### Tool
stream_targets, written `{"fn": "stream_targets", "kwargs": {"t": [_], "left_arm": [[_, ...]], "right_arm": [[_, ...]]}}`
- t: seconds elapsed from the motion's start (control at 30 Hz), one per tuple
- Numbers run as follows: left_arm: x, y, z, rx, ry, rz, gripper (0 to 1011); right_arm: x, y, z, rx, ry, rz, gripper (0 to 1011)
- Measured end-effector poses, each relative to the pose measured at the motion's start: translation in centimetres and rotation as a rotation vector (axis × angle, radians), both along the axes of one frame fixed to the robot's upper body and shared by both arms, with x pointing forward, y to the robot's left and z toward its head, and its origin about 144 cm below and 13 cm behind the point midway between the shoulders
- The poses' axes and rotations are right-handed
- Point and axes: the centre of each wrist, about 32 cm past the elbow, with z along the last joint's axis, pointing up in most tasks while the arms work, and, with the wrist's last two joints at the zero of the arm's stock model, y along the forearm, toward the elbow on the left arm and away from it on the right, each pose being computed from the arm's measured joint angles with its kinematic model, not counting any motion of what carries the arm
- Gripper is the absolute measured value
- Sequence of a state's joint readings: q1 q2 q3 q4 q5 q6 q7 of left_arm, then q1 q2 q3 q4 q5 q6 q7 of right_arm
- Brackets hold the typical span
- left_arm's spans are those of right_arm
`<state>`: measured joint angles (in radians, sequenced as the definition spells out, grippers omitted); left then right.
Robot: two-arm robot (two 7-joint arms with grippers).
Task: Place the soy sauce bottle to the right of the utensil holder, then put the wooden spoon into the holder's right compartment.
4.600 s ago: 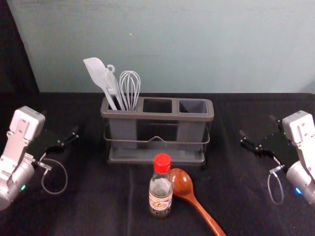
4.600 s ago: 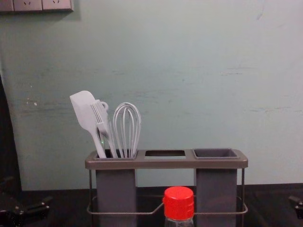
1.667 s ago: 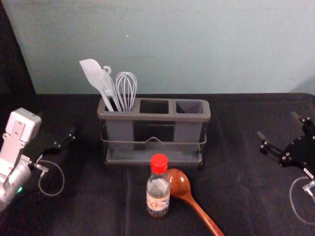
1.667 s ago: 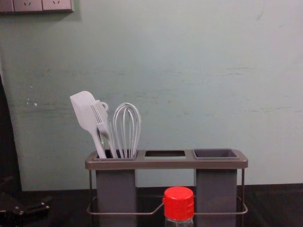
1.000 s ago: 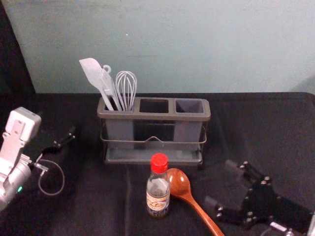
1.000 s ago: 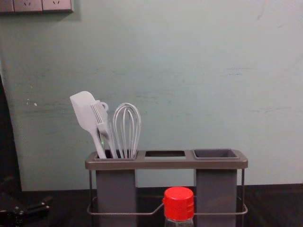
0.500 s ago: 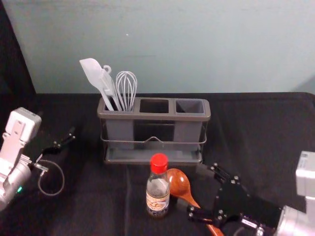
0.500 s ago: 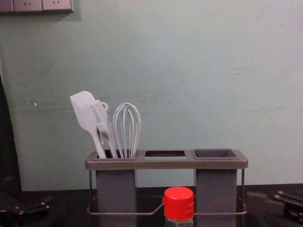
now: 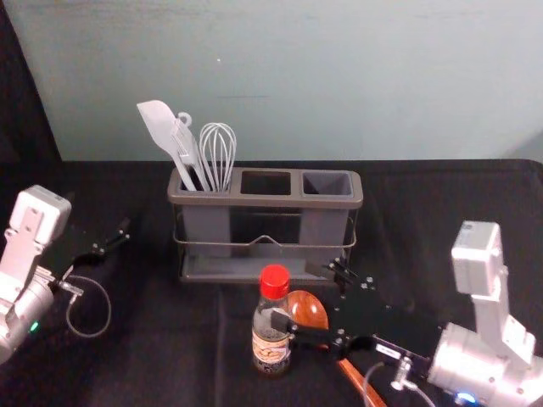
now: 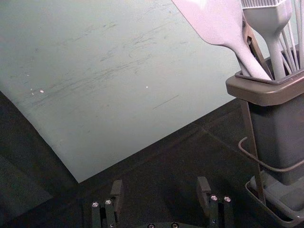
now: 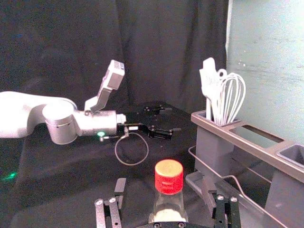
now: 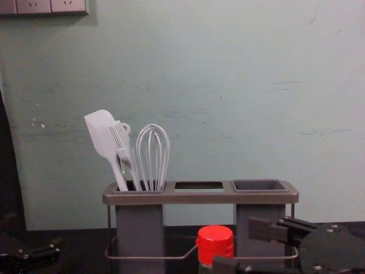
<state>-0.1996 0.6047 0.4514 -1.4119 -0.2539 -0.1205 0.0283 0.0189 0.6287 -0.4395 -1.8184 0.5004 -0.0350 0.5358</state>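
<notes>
Condition: the right pincer (image 11: 164,184) stands wide about the bottle (image 9: 271,346), with no firm grip seen; the bottle is upright in front of the holder (image 9: 265,201); the spoon (image 9: 307,310) lies flat just beside it, under the right pincer in the head view; the left pincer (image 10: 160,182) is parked wide at the robot's left, clear of the holder.

Hazards: if the right pincer closes off-centre, one finger may strike the bottle first and tip it; if it closes too high, the smooth, tapering neck may slip or swing; if it travels low to the right, bottle or fingers may drag the spoon and spoil its later pick-up; if it swings too close to the holder, the far finger may catch the wire rail (image 9: 263,244); a bottle released too near may hinder spoon entry into the right compartment (image 9: 327,182).

Surroundings: the worktop (image 9: 153,365) carries a black cloth with slight creases, which may ruck under a dragged base; a pale, scuffed wall (image 9: 365,76) stands behind; a dark curtain (image 11: 118,47) hangs at the robot's left.
</notes>
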Motion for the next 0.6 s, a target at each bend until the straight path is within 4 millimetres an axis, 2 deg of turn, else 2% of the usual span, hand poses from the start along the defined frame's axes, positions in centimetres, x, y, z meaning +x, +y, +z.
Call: {"fn": "stream_targets", "kwargs": {"t": [0.3,0.6], "left_arm": [[0.0,0.0,0.0,0.000,0.000,0.000,1011],[0.0,0.0,0.0,0.000,0.000,0.000,1011]], "right_arm": [[0.6,1.5,0.3,-0.003,0.012,-0.024,1004],[0.8,2.5,-0.3,0.005,0.046,-0.027,1004]]}}
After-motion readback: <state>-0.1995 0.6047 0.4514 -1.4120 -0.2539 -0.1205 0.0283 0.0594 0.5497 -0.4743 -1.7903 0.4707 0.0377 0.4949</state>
